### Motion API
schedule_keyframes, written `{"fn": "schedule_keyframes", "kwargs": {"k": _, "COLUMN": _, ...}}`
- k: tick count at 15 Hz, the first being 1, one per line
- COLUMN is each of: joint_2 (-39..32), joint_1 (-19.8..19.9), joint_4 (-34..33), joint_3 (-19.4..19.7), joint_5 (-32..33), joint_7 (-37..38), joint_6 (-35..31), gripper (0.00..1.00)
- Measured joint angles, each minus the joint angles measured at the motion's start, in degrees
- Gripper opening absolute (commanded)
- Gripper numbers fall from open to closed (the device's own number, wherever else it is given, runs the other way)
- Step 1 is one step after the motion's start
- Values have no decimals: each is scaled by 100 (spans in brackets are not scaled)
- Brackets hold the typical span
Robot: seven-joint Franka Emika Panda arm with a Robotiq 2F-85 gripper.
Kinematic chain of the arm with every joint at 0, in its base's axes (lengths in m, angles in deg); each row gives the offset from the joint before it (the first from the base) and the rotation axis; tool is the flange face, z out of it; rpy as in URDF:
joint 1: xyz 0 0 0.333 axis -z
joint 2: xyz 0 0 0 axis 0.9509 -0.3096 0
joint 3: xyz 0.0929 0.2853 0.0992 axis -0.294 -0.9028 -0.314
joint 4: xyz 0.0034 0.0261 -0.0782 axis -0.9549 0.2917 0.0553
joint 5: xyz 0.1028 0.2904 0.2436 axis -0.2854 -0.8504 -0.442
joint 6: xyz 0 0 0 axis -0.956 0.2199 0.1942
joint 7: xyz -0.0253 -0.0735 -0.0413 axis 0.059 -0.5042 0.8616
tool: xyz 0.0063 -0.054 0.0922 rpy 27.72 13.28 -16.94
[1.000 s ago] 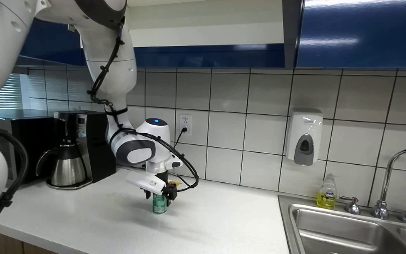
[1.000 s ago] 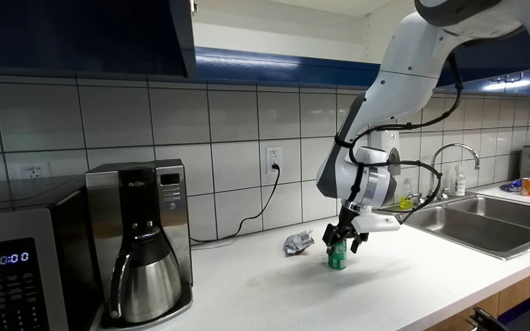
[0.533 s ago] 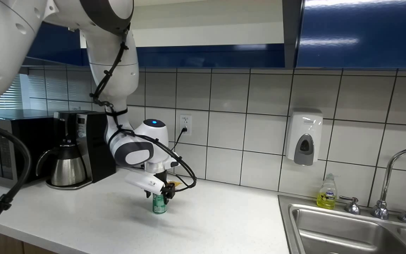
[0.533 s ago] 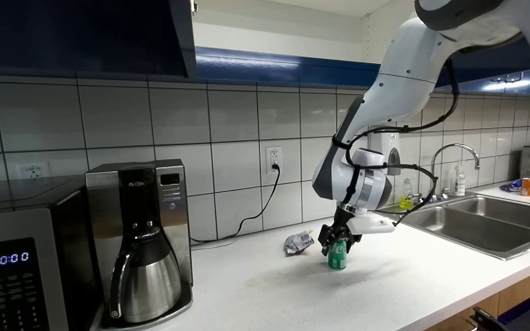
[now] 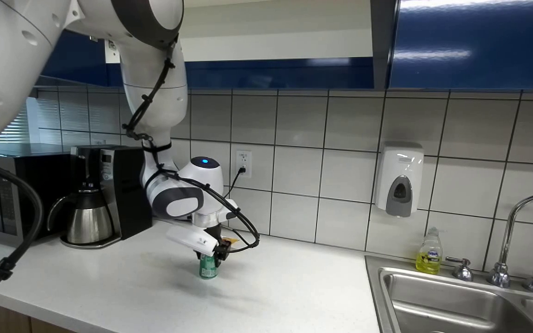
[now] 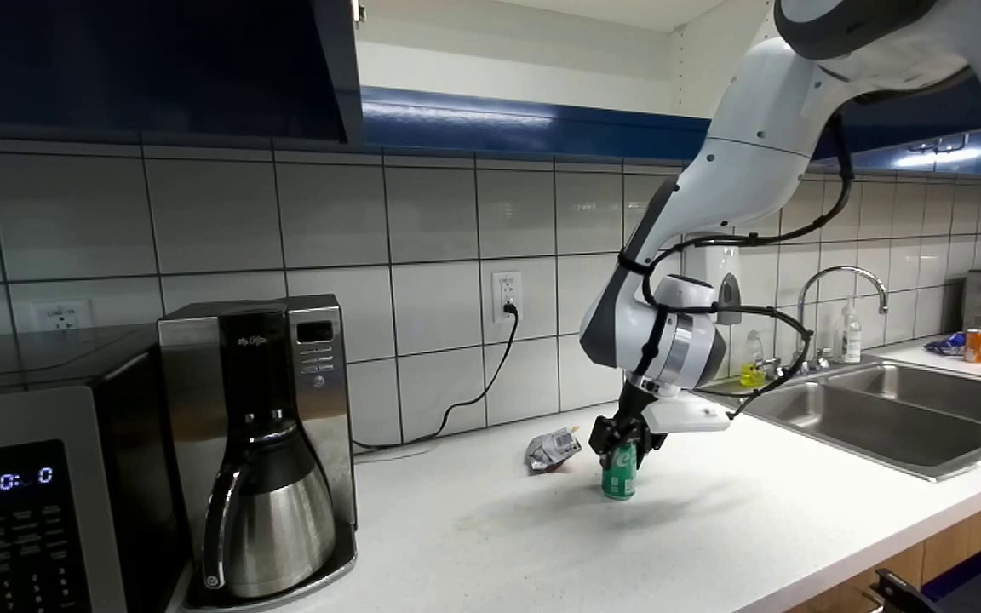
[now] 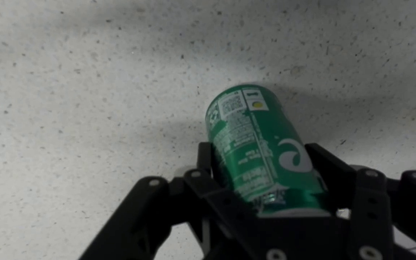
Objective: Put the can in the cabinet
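Showing white print, a green cylindrical can (image 7: 260, 150)

The hand (image 7: 260, 151) hides most of the can's (image 7: 264, 150) top.

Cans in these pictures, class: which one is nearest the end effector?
The green can, held by the end effector; the orange can, in an exterior view, stands well away, beyond the sink.

Pale glare streaks the blue cabinet (image 6: 533, 128); soft shadows spread over the bright counter (image 6: 499, 545), and up close the pincer (image 7: 260, 155) looks dark to me, slightly blurred.
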Motion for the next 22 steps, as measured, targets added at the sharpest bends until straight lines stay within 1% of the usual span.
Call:
{"fn": "schedule_keyframes", "kwargs": {"k": 4, "joint_2": 5, "joint_1": 11, "joint_4": 0, "joint_3": 9, "joint_5": 0, "joint_7": 35, "joint_6": 12, "gripper": 41}}
{"fn": "schedule_keyframes", "kwargs": {"k": 8, "joint_2": 118, "joint_1": -66, "joint_4": 77, "joint_3": 129, "joint_5": 0, "joint_7": 144, "joint_6": 119, "gripper": 41}}
{"fn": "schedule_keyframes", "kwargs": {"k": 12, "joint_2": 428, "joint_1": -309, "joint_4": 287, "joint_3": 334, "joint_5": 2, "joint_7": 300, "joint_6": 187, "gripper": 41}}
{"fn": "schedule_keyframes", "kwargs": {"k": 18, "joint_2": 1152, "joint_1": -823, "joint_4": 690, "joint_3": 755, "joint_5": 88, "joint_7": 599, "joint_6": 419, "gripper": 41}}
{"fn": "schedule_keyframes", "kwargs": {"k": 20, "joint_2": 1428, "joint_1": -982, "joint_4": 831, "joint_3": 928, "joint_5": 237, "joint_7": 773, "joint_6": 593, "gripper": 41}}
{"fn": "schedule_keyframes", "kwargs": {"k": 22, "joint_2": 1734, "joint_1": -1103, "joint_4": 983, "joint_3": 1108, "joint_5": 530, "joint_7": 1023, "joint_6": 831, "gripper": 41}}
